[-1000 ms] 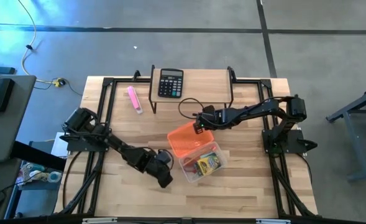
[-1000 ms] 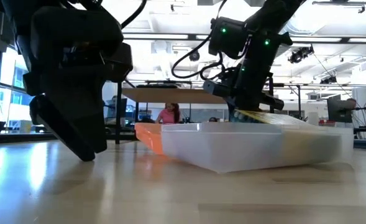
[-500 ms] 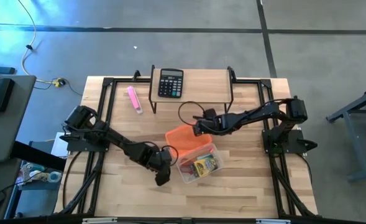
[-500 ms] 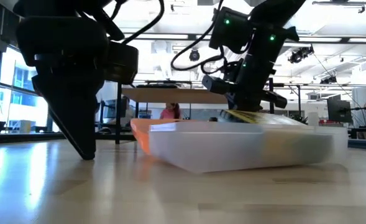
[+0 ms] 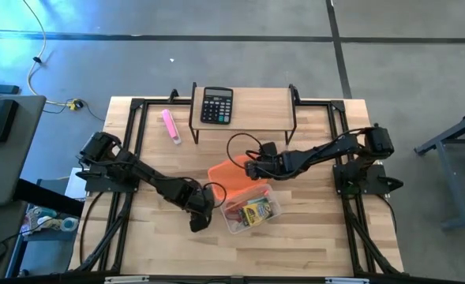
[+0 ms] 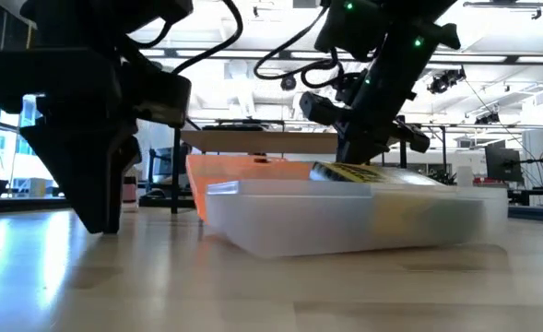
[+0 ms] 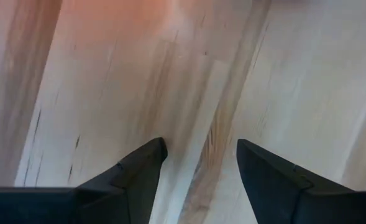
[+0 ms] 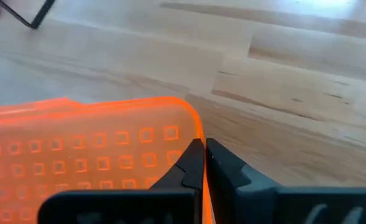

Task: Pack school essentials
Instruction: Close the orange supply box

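right claw pinching the orange lid, left one empty

so i'm looking down at the clear box (image 5: 250, 211) mid-table with the school essentials (image 5: 254, 210) already inside. my right gripper (image 8: 204, 163) is clamped shut on the rim of the orange lid (image 8: 89, 158), which sits tilted against the box's far side. my left gripper (image 7: 199, 163) hangs just beside the box, fingers spread apart over bare wood, holding nothing. the black calculator (image 5: 216, 105) and pink marker (image 5: 170, 125) sit well apart at the back.
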Motion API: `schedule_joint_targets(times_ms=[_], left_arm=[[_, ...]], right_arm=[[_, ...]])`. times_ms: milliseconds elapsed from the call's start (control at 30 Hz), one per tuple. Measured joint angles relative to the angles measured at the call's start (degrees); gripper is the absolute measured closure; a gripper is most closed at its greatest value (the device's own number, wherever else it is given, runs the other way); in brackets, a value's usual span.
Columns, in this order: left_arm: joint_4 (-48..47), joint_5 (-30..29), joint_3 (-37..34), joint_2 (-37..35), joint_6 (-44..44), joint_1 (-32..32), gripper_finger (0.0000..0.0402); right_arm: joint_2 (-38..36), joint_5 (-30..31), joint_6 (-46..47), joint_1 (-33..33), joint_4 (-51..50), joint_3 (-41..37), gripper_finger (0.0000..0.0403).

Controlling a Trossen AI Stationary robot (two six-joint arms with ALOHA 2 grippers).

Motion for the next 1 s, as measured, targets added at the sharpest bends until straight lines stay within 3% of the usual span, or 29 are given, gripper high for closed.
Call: schedule_joint_targets(times_ms=[500,1000], left_arm=[[-14.6,-1.0,0.1,-3.6,11.4,5.7,0.0258],[-23.6,-2.6,0.2,-17.7,17.0,16.8,0.0334]], right_arm=[[0.0,7.7,5.5,4.5,0.4,0.0,0.0403],[0.0,11.0,6.5,6.2,0.2,0.0,0.0403]])
